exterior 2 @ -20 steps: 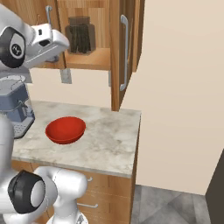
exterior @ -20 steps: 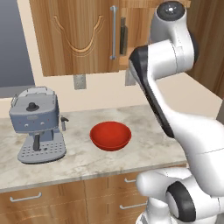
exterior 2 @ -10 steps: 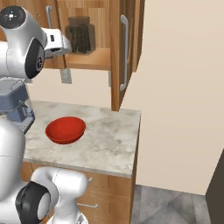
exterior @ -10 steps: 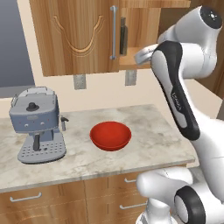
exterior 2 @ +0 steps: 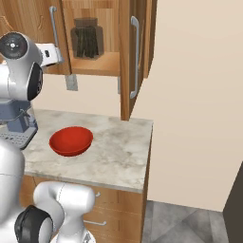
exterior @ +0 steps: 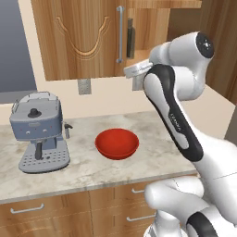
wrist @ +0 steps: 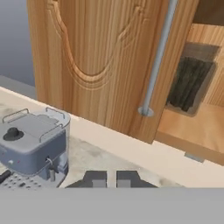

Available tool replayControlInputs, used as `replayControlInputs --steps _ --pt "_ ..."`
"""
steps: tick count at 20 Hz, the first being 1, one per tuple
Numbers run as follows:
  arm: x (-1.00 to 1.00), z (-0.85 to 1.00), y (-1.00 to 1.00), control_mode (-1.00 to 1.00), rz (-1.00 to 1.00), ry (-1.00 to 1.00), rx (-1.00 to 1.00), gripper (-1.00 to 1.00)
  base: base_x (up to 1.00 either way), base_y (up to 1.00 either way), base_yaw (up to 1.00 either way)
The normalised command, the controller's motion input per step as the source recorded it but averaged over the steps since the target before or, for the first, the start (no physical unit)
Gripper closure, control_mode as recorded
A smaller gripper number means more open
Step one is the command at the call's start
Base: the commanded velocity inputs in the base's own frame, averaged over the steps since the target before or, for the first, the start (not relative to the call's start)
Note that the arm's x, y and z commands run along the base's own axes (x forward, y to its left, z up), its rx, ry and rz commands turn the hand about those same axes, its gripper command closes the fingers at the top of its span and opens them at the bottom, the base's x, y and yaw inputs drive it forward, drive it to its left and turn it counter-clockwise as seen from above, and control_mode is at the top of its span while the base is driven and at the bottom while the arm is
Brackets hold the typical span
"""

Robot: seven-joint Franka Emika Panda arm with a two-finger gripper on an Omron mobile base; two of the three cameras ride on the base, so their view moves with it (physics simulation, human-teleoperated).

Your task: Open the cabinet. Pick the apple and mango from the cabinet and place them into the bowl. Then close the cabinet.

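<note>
The cabinet's left door point(exterior: 78, 37) is closed, with its silver bar handle point(wrist: 157, 57) beside the open half. The right door point(exterior 2: 134, 52) is swung out wide and shows edge-on in the right base view. On the bare shelf point(wrist: 192, 131) stands a dark jar point(wrist: 188, 85). The apple and mango are hidden from me. My gripper point(exterior: 134, 76) point(wrist: 110, 179) hangs just below the cabinet's bottom edge, in front of the wall, its fingertips close together with nothing between them. The red bowl point(exterior: 117, 143) point(exterior 2: 71, 140) sits on the counter below it.
A grey coffee machine point(exterior: 39, 132) point(wrist: 33, 140) stands on the marble counter point(exterior: 152, 162) to the left of the bowl. Low wooden drawers point(exterior: 46, 208) run under the counter. The counter ends at a beige wall point(exterior 2: 199, 95) on the right.
The arm's elbow has swung right and come lower. The hand has dropped a little, staying near the cabinet's bottom edge. Bowl, doors and coffee machine have not moved.
</note>
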Motion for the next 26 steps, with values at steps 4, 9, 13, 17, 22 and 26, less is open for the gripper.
replayControlInputs --steps 4,9,13,17,22,26 --pt "0.0 0.0 0.01 -1.0 0.0 0.0 0.0 -1.0 0.0 0.0 0.0" --pt "0.11 0.0 0.0 -1.0 -0.14 0.0 0.0 -1.0 0.0 0.0 0.0" --pt "0.17 0.05 0.0 -1.0 -0.23 0.02 0.0 -1.0 0.0 0.0 0.0" --pt "0.27 0.01 0.11 -1.0 -0.13 0.0 0.0 -1.0 0.0 0.0 0.0" --pt "0.33 0.08 0.15 -1.0 -0.05 0.0 0.0 -1.0 0.0 0.0 0.0" --pt "0.31 0.13 0.04 -1.0 -0.02 0.0 0.0 -1.0 0.0 0.0 0.0"
